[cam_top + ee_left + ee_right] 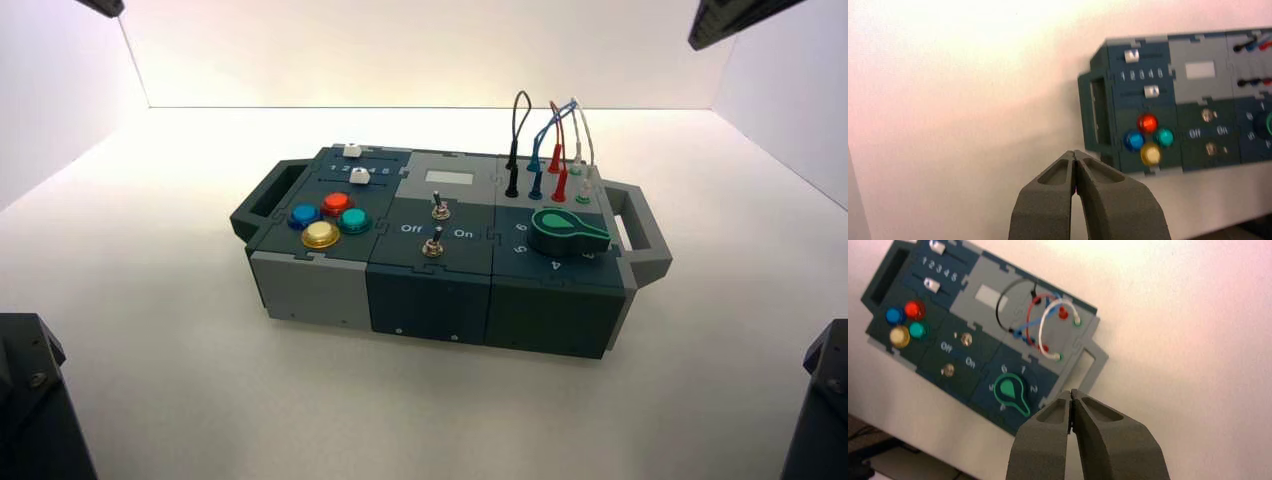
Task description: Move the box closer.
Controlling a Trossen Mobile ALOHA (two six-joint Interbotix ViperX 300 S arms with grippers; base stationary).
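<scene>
While both grippers hang apart from it, the box (430, 255): rests on the pale table (300, 400), around the middle of the high view, slightly turned, its right end a little nearer the arms.
Left gripper (1074, 154): above the table toward the box's left end, touching nothing; its fingers are pressed together with nothing between them.
Right gripper (1073, 393): above the table by the box's right end, also apart from it; its fingers are pressed together, holding nothing.
Handles: a left one (270, 200) and a right one (640, 235), both free.
Buttons: blue (304, 216), red (337, 204), green (354, 221) and yellow (320, 235), grouped on the left front part.
Sliders: two white knobs behind the buttons; the rear one (1131, 56) is toward the low numbers, the front one (1151, 91) farther toward the high.
Switches: two metal ones (440, 209) (432, 246) in the middle, with "Off" and "On" lettered there.
Dial: a green one (1010, 392) on the right front part, its narrow end toward the front right corner.
Wires: black (998, 305), blue, red and white (1042, 327), plugged in at the right rear.
</scene>
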